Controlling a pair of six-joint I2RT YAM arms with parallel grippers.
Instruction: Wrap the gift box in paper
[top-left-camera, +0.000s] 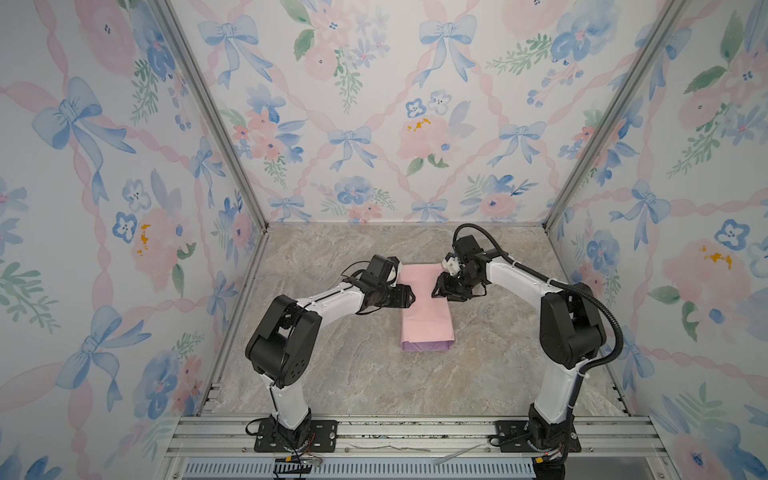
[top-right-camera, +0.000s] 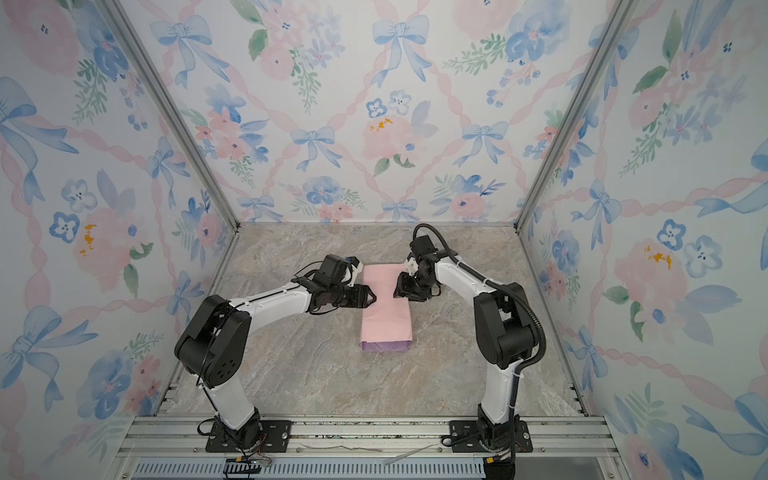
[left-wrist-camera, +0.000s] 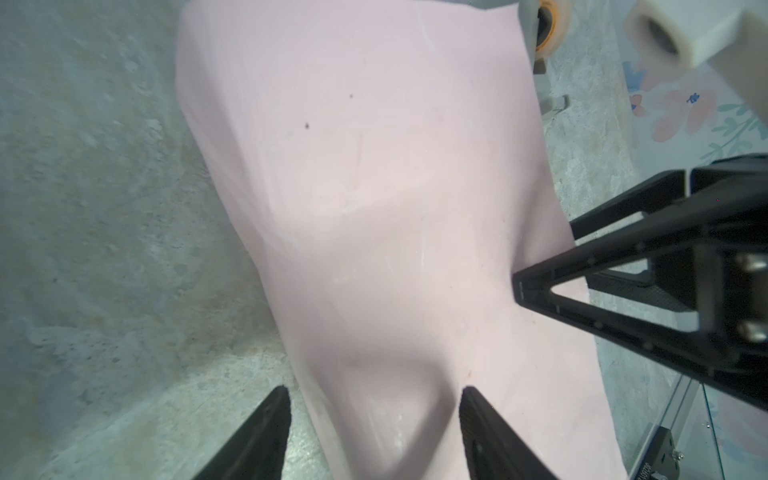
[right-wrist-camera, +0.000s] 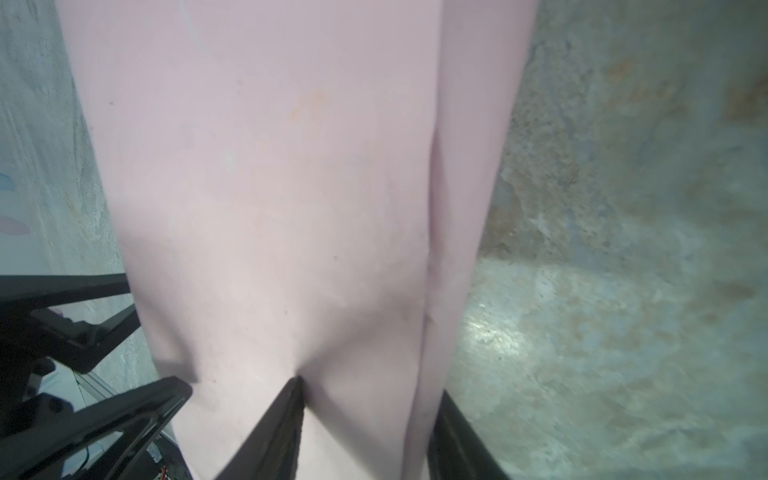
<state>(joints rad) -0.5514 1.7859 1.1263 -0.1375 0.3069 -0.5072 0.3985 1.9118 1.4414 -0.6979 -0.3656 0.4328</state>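
Now the left hand (top-left-camera: 410, 297) and right hand (top-left-camera: 436, 288), both spread, sit at opposite edges of the folded pale-pink paper sheet (top-left-camera: 424, 318) on the marbled table (top-left-camera: 332, 374).

My arms are white tubular links (top-left-camera: 332, 301) joined by bulky black joint housings (top-left-camera: 282, 336). A ribbed black cable hose (top-left-camera: 619, 340) loops close over my right claw (top-left-camera: 435, 289). That claw and my left claw (top-left-camera: 411, 298) have black triangular open-frame fingers (left-wrist-camera: 602, 307) with ribbed pads (left-wrist-camera: 471, 415). Two silver screws (left-wrist-camera: 751, 263) sit just behind the right one. My black base plates (top-left-camera: 324, 434) carry silver bolts.
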